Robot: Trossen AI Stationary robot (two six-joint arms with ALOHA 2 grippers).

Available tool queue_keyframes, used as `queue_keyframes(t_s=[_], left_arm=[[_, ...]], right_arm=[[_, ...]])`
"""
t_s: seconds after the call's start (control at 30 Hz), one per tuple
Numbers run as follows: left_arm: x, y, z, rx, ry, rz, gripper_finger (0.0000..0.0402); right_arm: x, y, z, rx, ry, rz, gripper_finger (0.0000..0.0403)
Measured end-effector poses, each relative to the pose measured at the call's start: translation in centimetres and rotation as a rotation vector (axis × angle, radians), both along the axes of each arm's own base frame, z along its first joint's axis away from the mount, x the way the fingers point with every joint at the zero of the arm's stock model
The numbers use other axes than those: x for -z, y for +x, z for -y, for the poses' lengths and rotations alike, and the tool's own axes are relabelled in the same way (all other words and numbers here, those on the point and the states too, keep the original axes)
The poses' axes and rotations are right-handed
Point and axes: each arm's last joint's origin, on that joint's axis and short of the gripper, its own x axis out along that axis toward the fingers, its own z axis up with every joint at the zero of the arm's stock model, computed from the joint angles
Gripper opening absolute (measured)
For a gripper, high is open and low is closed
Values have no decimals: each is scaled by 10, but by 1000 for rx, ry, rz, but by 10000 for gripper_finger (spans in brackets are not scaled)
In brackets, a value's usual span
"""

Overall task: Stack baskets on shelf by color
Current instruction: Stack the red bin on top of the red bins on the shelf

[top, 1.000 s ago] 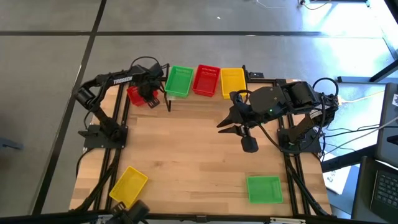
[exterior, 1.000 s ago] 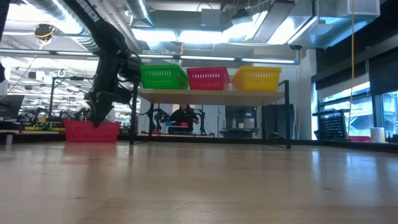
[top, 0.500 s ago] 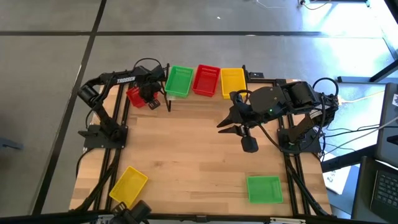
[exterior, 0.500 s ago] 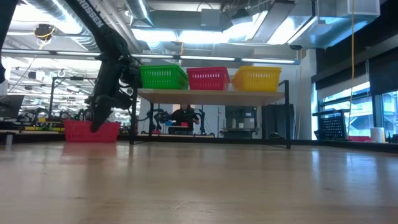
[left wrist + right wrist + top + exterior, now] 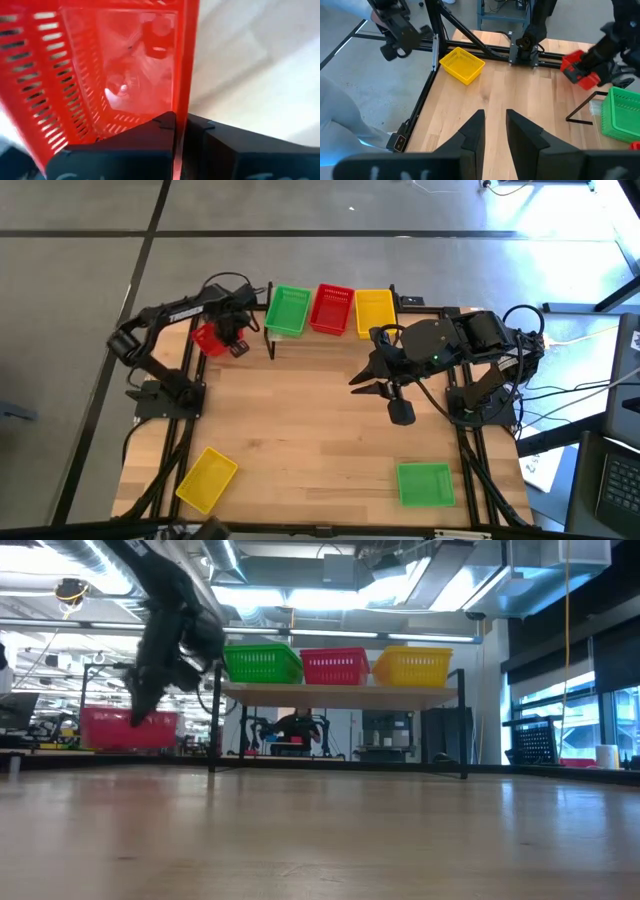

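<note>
Baskets counted: six show in the high view, two red, two green, two yellow; whether any on the shelf are stacks cannot be told.
Red basket in the air point(image 5: 208, 338): far-left of the table, left of the shelf, clear of the tabletop in the low view point(image 5: 129, 728), held by one rim.
Left gripper point(image 5: 231, 340): closed on the rim of that red basket; in the left wrist view both dark fingers point(image 5: 150, 131) pinch the thin red wall point(image 5: 181, 85) between them.
Yellow basket on the table point(image 5: 206, 477): near-left corner, turned at an angle, well apart from both arms.
Shelf point(image 5: 340, 691): along the far edge of the table, plank top on thin black legs, three baskets side by side on it.
Green basket on the shelf point(image 5: 288, 310): left place.
Red basket on the shelf point(image 5: 332, 308): middle place.
Yellow basket on the shelf point(image 5: 375, 309): right place.
Right gripper point(image 5: 364, 381): over the middle of the table, right of centre, fingers parted and holding nothing.
Green basket on the table point(image 5: 424, 483): near-right corner, lying flat.
</note>
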Motion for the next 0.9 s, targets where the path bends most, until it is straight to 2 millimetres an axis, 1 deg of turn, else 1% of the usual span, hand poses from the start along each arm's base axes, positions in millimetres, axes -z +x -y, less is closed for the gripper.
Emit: queue_keyframes(t_s=[0.2,0.33,0.43,0.6,0.67,0.9], left_arm=[[-35,-8,27,-7,90,83,0],[-56,-13,52,20,139,142,0],[-67,-17,74,63,148,172,0],[-83,-22,106,150,184,255,0],[-88,-23,118,212,198,297,0],[-93,-17,156,468,176,364,0]], right_arm=[[0,0,0,-1,-2,-2,74],[1,0,0,-2,-5,-7,74],[1,0,0,-3,-6,-6,74],[1,0,0,-3,-6,-6,74],[1,0,0,-3,-6,-6,74],[1,0,0,-1,-4,-7,74]])
